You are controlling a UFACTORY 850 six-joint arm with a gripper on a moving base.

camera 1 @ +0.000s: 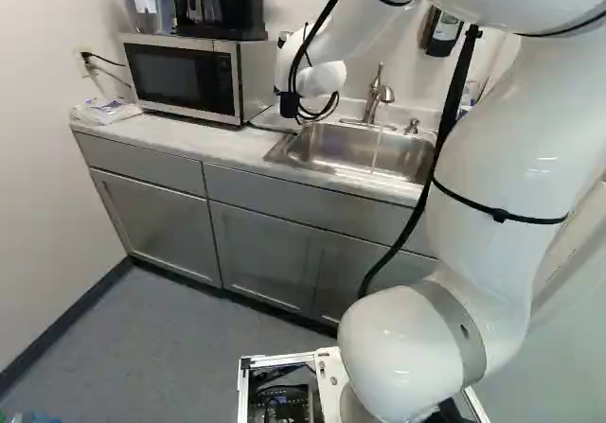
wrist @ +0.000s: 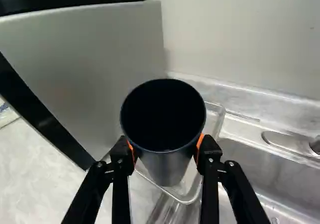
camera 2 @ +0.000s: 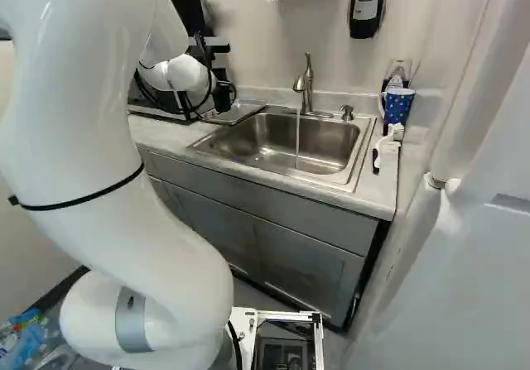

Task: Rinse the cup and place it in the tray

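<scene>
Dark cup (wrist: 163,126) near microwave (camera 1: 185,78) (tray (wrist: 187,201) below)

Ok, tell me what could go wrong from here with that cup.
The microwave stands beside the tray, so the cup in the gripper might knock it on the way down. The tray has a raised rim; set down off centre, the cup could catch it and tip. Water runs from the faucet and could be left on.
</scene>
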